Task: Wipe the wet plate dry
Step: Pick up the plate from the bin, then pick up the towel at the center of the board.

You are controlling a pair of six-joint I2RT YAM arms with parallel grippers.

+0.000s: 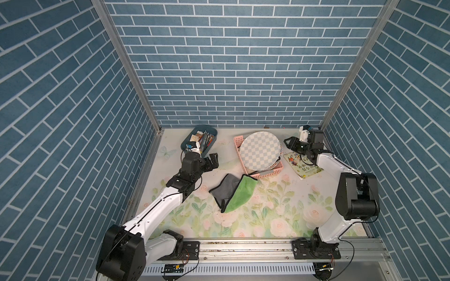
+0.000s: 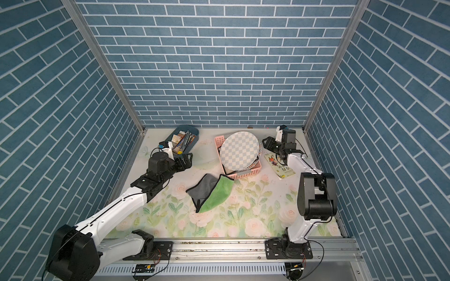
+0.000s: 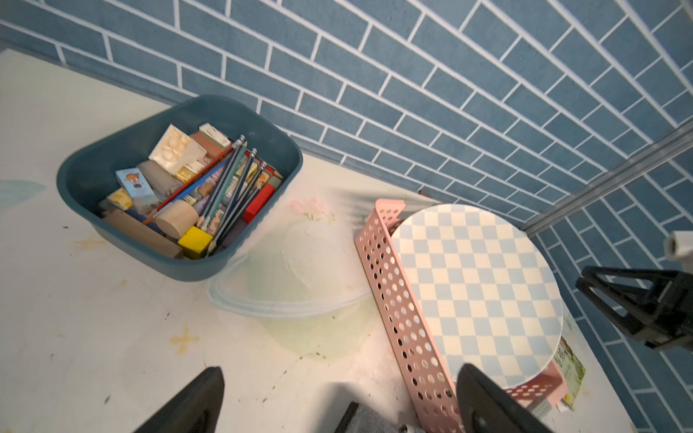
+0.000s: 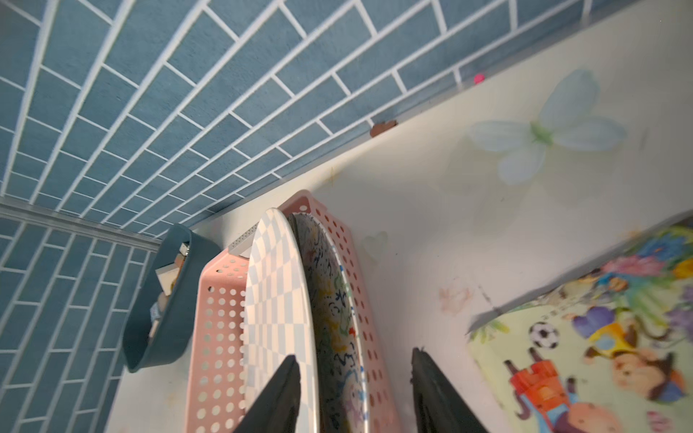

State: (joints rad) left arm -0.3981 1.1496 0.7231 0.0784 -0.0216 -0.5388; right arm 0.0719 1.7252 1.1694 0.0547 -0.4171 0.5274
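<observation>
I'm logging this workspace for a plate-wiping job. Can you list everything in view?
checkered plate: 1, blue-cream, leaning in basket
scribbled plate: 1, multicoloured, behind the checkered one
basket: 1, pink, far centre of table
cloth: 1 heap, green and grey, before basket
tub: 1, teal, far left, holding pencils and blocks
picture book: 1, colourful, flat right of basket
table: 1, floral
left hand: 1, black, open, near tub
right hand: 1, black, jaws apart just right of the plates

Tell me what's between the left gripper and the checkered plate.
From the left gripper: bare table, then the pink basket's perforated wall, then the checkered plate. Left wrist view shows it.
</observation>
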